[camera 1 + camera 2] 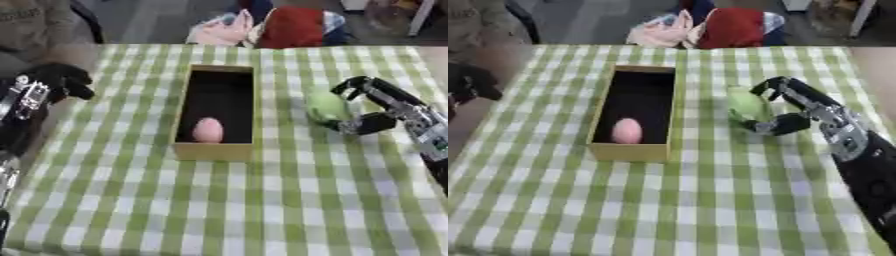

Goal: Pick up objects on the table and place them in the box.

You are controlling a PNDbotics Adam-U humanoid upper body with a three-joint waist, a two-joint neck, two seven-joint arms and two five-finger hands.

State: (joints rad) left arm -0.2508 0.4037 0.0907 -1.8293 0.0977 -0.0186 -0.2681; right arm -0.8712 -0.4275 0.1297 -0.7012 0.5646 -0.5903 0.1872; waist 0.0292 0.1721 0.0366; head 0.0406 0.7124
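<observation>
Right robot hand (785, 107), right of centre, curled round a pale green object (745, 106) on the bench (710, 200). Box (598, 145) directly leftward, long axis up-frame, pink egg-like object (626, 131) inside. Left robot hand (61, 80) curled at left edge, farther off.

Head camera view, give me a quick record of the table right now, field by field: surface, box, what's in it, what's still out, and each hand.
surface: green and white checked tablecloth
box: open yellow box, dark inside, near table centre
in box: pink egg-shaped object, at the near end
outside box: green rounded object, right of the box
right hand: right hand, fingers and thumb curled round the green object
left hand: left hand, at the table's left edge, fingers curled, holding nothing
</observation>
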